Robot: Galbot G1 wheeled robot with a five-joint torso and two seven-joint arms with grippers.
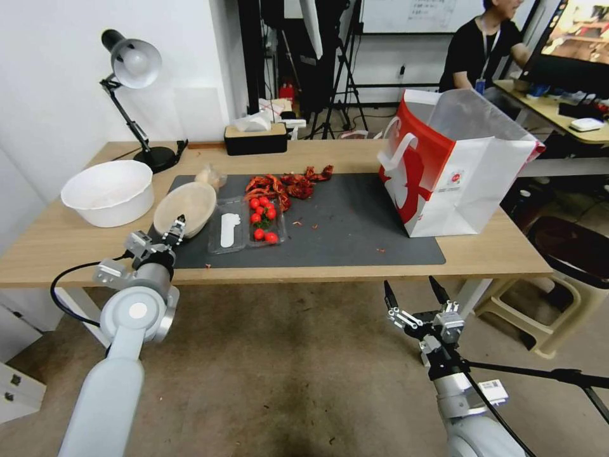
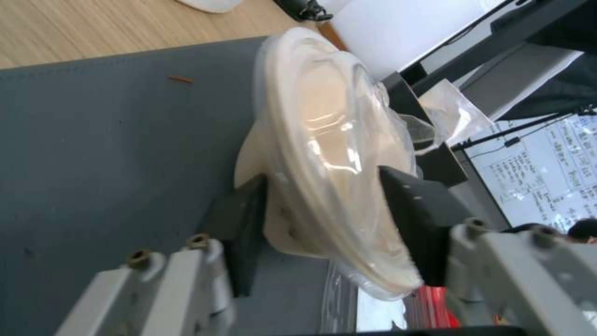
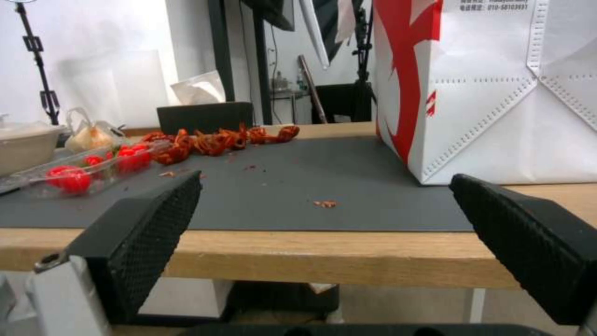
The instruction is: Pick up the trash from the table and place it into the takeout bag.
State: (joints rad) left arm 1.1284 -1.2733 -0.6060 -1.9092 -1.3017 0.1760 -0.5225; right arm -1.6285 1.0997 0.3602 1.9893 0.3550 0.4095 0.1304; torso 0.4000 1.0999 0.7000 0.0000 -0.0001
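While the left gripper (image 1: 177, 227) clamps its fingers (image 2: 418, 219) on the rim of the shallow bowl (image 1: 184, 208) at the left end of the mat (image 1: 355, 235), task judged partly done. One bowl gripped, tilted above the surface (image 1: 76, 244). One wrinkly bundle (image 1: 210, 175) left just behind. One takeout bag (image 1: 457, 165) standing at right. Right gripper (image 1: 415, 293) waiting below the edge, fingers spread wide, holding nothing.
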